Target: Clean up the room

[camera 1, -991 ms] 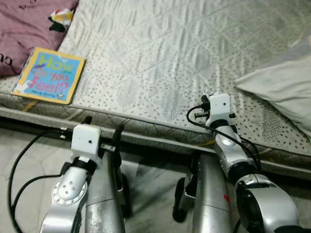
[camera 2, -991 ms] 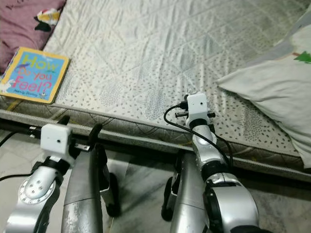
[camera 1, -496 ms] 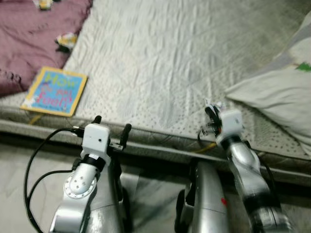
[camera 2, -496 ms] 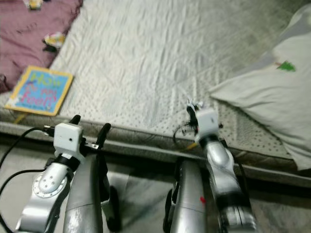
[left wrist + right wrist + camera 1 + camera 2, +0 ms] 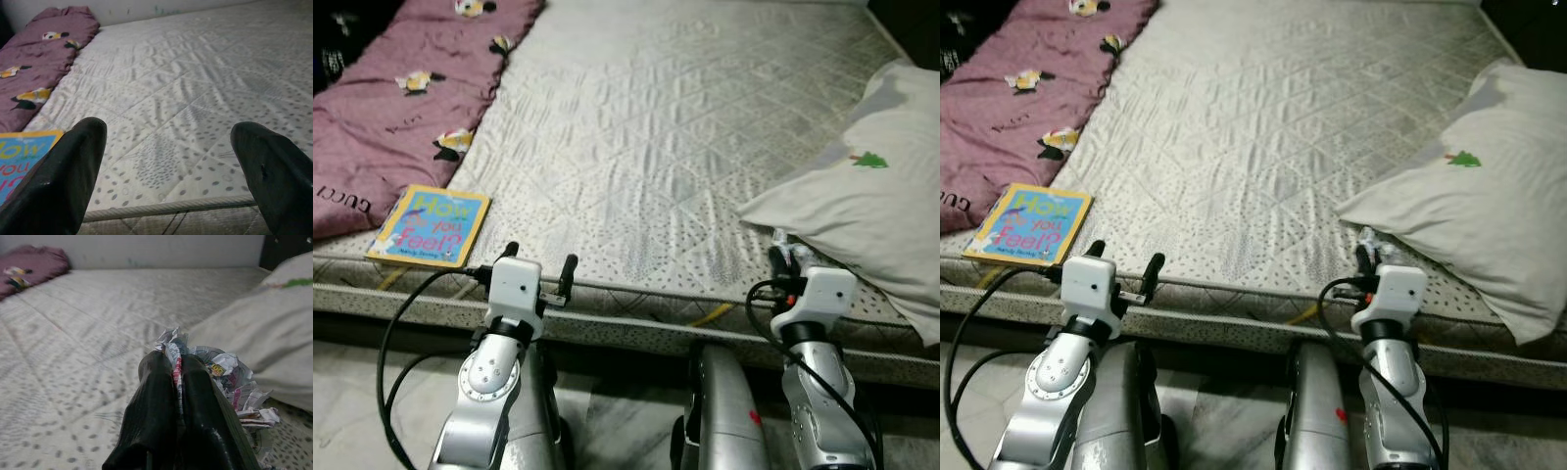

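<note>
A robot stands at the near edge of a bed [image 5: 685,127] with a grey quilted mattress. Its right pincer [image 5: 177,363] is pressed together on a wad of crumpled printed paper [image 5: 230,377], held just above the mattress edge near the right. A thin strip of the paper sits pinched between the two black fingers [image 5: 156,401], while most of the wad bulges loose past the tips. A white pillow [image 5: 862,196] lies just to the right of it, on the far side.

The grip looks slight. Because only an edge of the paper is caught, the wad could slip or tear free if the arm swings fast, and fall back on the bed or onto the floor beside it. The loose bulk could also snag on the pillow's near corner.

The left pincer [image 5: 171,166] is spread wide and holds nothing, hovering at the near edge of the bed. A picture book [image 5: 429,227] lies to its left, near but not touching, at the bed's near left corner. A maroon blanket [image 5: 401,108] with small prints runs along the far left side. The book appears still to be tidied.
</note>
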You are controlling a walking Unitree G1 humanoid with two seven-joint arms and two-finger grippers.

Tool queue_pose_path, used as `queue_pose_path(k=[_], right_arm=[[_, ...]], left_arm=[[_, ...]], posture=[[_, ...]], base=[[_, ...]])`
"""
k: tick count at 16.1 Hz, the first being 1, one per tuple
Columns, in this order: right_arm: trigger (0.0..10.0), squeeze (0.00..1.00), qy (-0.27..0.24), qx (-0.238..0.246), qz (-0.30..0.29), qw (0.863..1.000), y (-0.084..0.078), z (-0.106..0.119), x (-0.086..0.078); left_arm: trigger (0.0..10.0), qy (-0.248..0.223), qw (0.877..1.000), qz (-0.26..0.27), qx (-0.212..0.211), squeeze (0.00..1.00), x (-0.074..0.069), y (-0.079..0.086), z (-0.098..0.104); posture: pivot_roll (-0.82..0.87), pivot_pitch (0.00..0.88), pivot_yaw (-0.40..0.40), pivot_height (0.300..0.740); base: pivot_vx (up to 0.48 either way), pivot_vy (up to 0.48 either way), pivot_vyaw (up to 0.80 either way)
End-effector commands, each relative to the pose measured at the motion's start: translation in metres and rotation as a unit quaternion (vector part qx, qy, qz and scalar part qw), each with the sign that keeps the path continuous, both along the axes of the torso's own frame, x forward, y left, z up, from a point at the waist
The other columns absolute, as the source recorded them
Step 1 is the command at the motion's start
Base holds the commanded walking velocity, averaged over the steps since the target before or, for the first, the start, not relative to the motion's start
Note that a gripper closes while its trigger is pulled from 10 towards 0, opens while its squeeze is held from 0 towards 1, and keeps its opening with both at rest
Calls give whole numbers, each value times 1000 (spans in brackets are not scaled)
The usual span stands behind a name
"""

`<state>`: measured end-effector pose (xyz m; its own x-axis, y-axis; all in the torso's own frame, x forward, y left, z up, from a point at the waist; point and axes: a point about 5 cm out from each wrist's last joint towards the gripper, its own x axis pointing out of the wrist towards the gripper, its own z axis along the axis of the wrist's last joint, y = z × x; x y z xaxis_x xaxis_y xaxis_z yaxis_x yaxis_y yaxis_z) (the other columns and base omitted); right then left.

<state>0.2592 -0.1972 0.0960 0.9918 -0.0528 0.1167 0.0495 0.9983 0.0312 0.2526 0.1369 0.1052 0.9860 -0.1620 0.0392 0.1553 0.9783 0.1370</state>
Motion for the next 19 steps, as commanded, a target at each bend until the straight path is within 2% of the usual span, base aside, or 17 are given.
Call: queue_pose_path(k=[1,3,9,19], right_arm=[[10000,0,-12,4,16,1000,4,8,0],[10000,0,-3,10,15,1000,7,17,0],[10000,0,11,22,27,999,15,18,1],[10000,0,26,21,17,999,11,13,-2]], left_arm=[[10000,0,1000,-3,-1,0,0,0,-1],[10000,1,1000,4,-3,0,-2,1,-6],[10000,-1,1000,5,-4,0,-2,2,-6],[10000,1,1000,0,0,0,0,1,-7]], posture=[[-38,59,22,537],[-41,66,18,557],[-24,70,21,617],[-29,64,27,737]], base=[[0,0,0],[0,0,0],[0,0,0],[0,0,0]])
